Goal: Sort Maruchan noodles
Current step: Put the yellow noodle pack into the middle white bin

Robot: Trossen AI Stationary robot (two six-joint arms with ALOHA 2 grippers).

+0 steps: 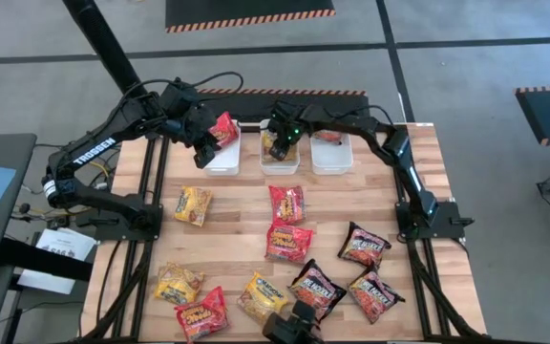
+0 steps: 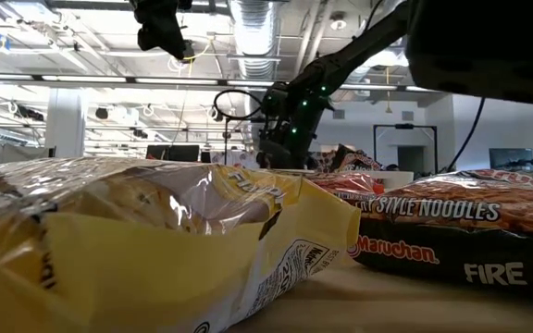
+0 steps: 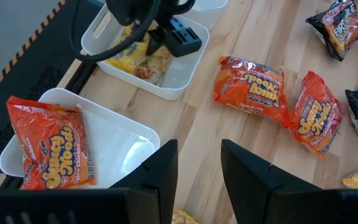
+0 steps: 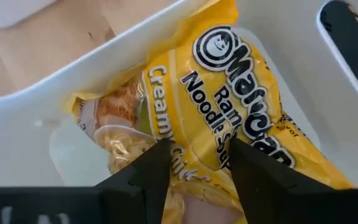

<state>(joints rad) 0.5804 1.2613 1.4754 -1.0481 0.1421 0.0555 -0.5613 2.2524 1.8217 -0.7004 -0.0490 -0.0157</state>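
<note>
Three white tubs stand along the table's far edge. My right gripper (image 1: 279,137) reaches down into the middle tub (image 1: 280,161), its open fingers (image 4: 197,165) over a yellow Maruchan packet (image 4: 229,106) that leans tilted on the tub's wall. My left gripper (image 3: 199,163) hovers open above the left tub (image 3: 126,146) with nothing between its fingers. A red packet (image 3: 50,152) lies across that tub's rim, partly inside. Several more red, yellow and dark packets lie on the wooden table, such as a red one (image 1: 286,203). My right gripper comes slanting down from above onto the yellow packet's printed face (image 4: 194,134), one fingertip (image 4: 157,158) on each side of a strip of it. I cannot tell whether they pinch the wrapper. The packet stays in the middle tub, tilted against its wall.
The right tub (image 1: 332,158) holds something red. Loose packets cover the table's middle and near half: yellow (image 1: 193,204), red (image 1: 287,241), dark (image 1: 364,245), dark (image 1: 316,285). A camera mount (image 1: 289,328) sits at the near edge. Bare wood lies between tubs and packets.
</note>
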